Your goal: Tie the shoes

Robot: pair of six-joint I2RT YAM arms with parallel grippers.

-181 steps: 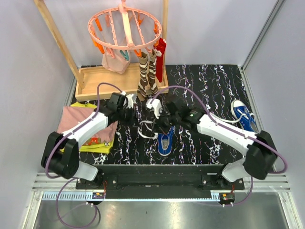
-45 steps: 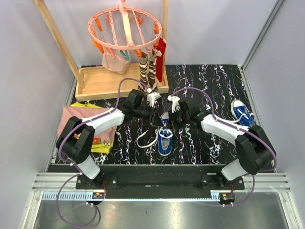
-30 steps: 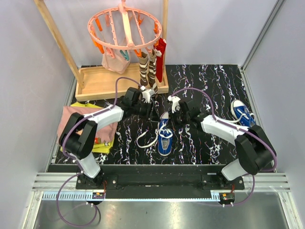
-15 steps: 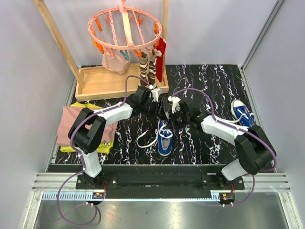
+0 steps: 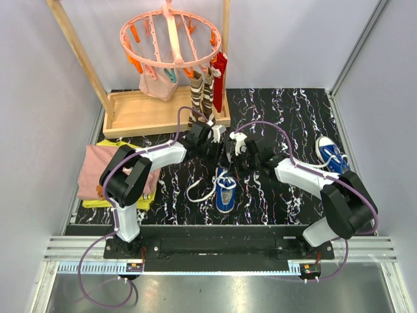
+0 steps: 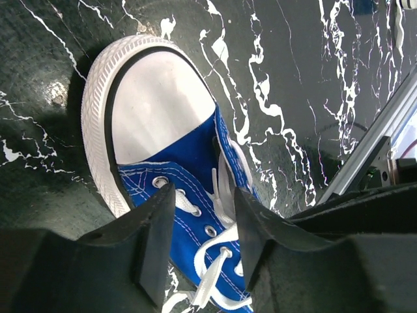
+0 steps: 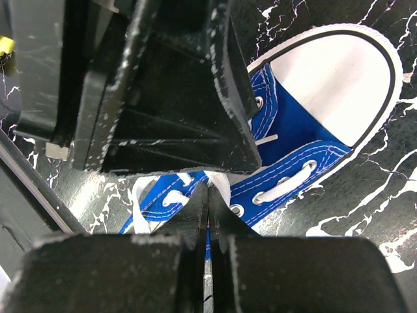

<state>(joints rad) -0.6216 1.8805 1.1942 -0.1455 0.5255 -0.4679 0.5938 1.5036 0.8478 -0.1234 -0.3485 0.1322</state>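
Swung inward now, my left gripper (image 6: 203, 218) straddles the shoe (image 6: 171, 124) over its laces (image 6: 186, 202), jaws apart, ready to catch one; the right gripper (image 7: 208, 199) sits pinched shut, perhaps anchoring a lace.

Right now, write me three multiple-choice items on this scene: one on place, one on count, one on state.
1. Where does the spare shoe lie?
A. on the wooden tray
B. near the table's right edge
C. on the folded clothes

2. How many blue shoes show in the top view?
A. two
B. one
C. three

3. How does the right gripper stand?
A. wide open
B. out of view
C. shut

Answers:
1 B, it sits alone at the right of the marbled top.
2 A, the middle shoe lies by the grippers and the spare one lies at the right.
3 C, the right wrist view shows its fingers pressed together.
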